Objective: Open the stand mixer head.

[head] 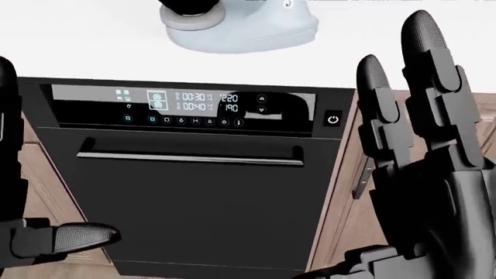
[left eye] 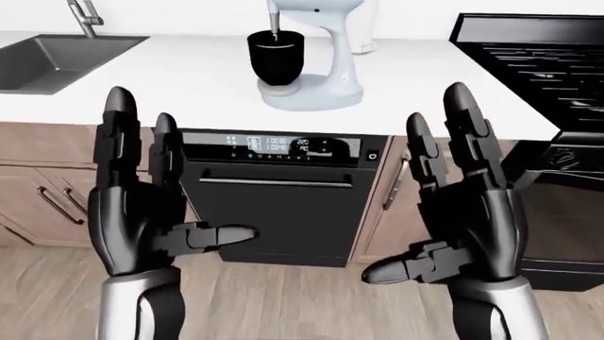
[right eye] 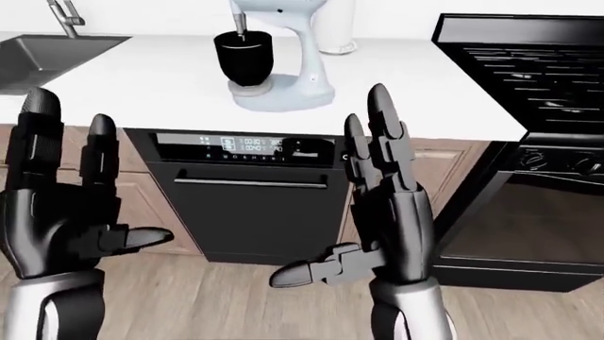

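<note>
A pale blue stand mixer (left eye: 326,53) stands on the white counter (left eye: 189,78) at the top middle of the left-eye view, with a black bowl (left eye: 275,55) under its head. Its head runs out of the top edge, so I cannot tell how far it is tilted. Only its base and the bottom of the bowl show in the head view (head: 240,26). My left hand (left eye: 156,205) and right hand (left eye: 444,205) are both raised, palms inward, fingers spread open and empty, well below and short of the mixer.
A black built-in oven sits under the counter below the mixer. A steel sink (left eye: 52,60) with faucet is at upper left. A black stove (left eye: 538,64) with its oven stands at right. Wood cabinets (left eye: 42,184) and wood floor (left eye: 283,297) lie below.
</note>
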